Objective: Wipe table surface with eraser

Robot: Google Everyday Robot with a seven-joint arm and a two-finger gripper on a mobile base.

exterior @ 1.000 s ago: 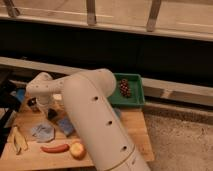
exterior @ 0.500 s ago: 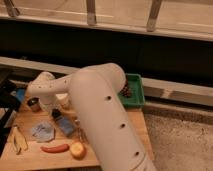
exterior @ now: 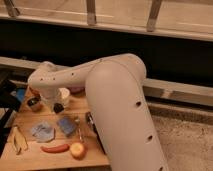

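Note:
The light brown wooden table surface (exterior: 30, 157) fills the lower left of the camera view. My big white arm (exterior: 115, 100) reaches from the lower right across to the table's back left. My gripper (exterior: 58, 106) hangs from the wrist there, low over the wood, between a small metal cup (exterior: 34, 103) and a white cup (exterior: 64, 94). A small dark shape shows at the gripper's tip. I cannot tell whether it is the black eraser or part of the gripper.
A blue square sponge (exterior: 66, 125) and a crumpled bluish cloth (exterior: 43, 131) lie in front of the gripper. A red chili (exterior: 55, 148), a round fruit (exterior: 77, 150), a yellow banana peel and a utensil (exterior: 79, 131) lie nearer. A dark wall stands behind the table.
The arm's elbow has swung nearer the camera and now hides the green tray and the table's right side. The wrist and gripper stay over the back left of the table.

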